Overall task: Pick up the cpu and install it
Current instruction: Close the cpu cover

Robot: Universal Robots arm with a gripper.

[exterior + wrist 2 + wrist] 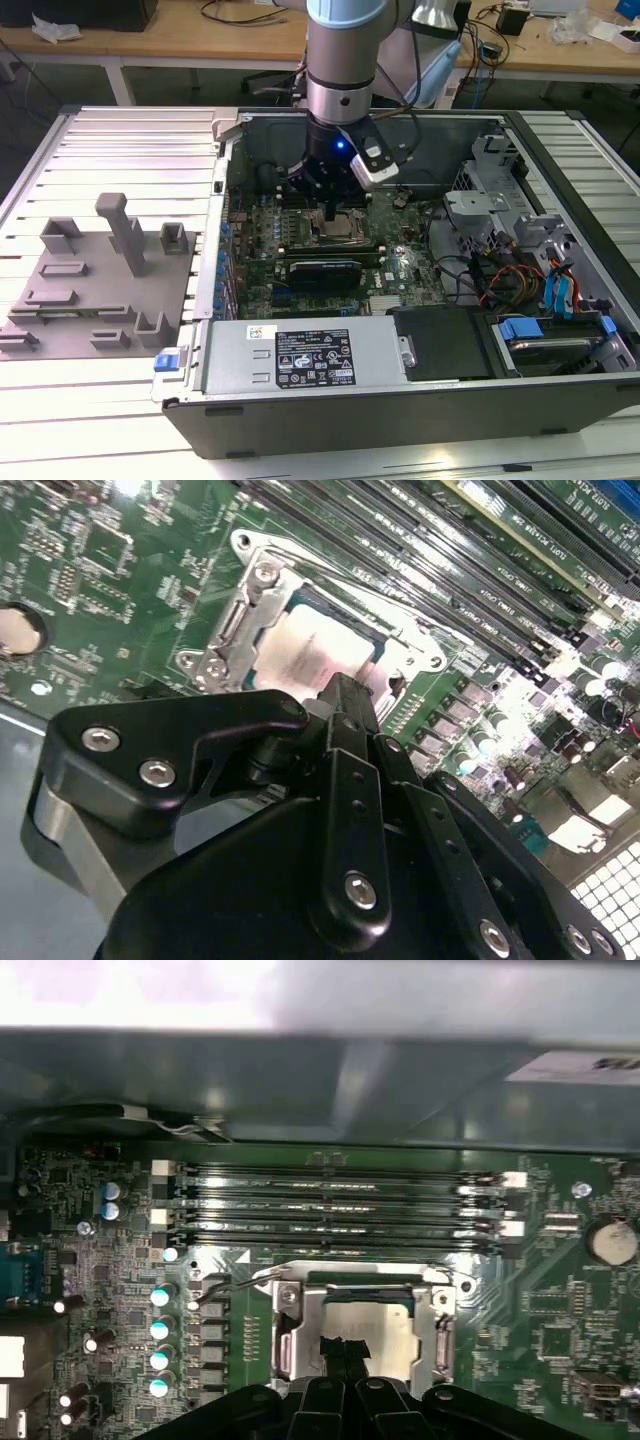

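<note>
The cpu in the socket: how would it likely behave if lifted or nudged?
The cpu looks thin, flat and metal-topped: probably stiff and light, with no tendency to roll. Its smooth silvery top likely offers little grip. Lying within the socket frame, it would probably catch rather than slide if nudged sideways.

I see the open black metal computer case (400, 415) lying on the white slatted table (90, 420). The grey plastic fixture plate (100, 290) sits beside it, on the exterior view's left. Inside the case, the green motherboard (265, 235) carries the silvery square cpu (385, 1322) in its metal socket frame (285, 1335), with the long memory slots (330, 1205) just beside it. The black gripper (330, 207) hangs directly over the cpu.
</note>
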